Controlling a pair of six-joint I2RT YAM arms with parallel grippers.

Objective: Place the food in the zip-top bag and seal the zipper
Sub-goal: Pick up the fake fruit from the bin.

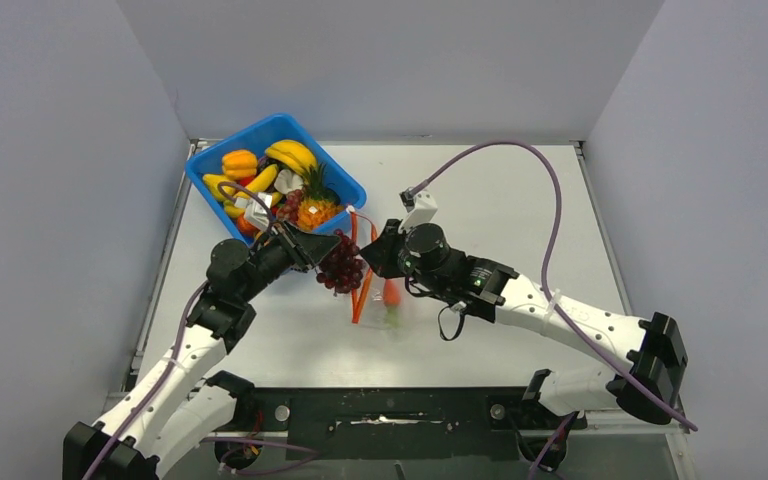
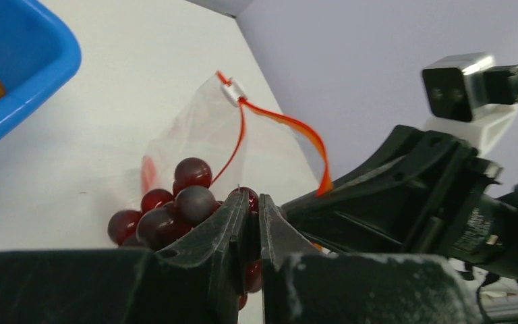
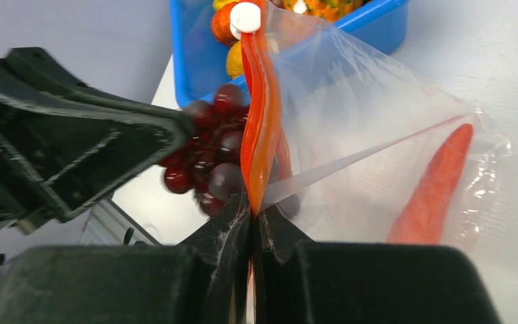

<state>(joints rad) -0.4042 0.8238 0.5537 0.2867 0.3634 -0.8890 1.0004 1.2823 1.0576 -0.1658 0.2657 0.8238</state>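
The grapes [image 1: 341, 268] are hanging in a tight dark cluster from the left claw [image 2: 259, 202], which is clamping down on the bunch with its jaws nearly together. They are sitting just beside the zipper [image 3: 260, 135], on the side facing the left arm, touching or all but touching the strip. I cannot tell whether any grape is already passing the lip.

The zipper is running lengthwise away from the right claw [image 3: 251, 209] toward the blue bin [image 1: 205, 170], with its white slider [image 3: 245, 16] at the far end. The right claw is pinching the strip around its middle, jaws closed on it, and holding that edge up off the surface [image 1: 520, 230]. The zip-top bag [image 3: 378, 135] is spreading out from the strip on the side away from the grapes, with a carrot [image 3: 435, 189] lying inside it.

So the bunch is needing to travel across the strip's long axis, toward the right arm, and the mouth is looking narrow. The left arm is the one placed for that. The rest of the food is waiting in the bin behind it.
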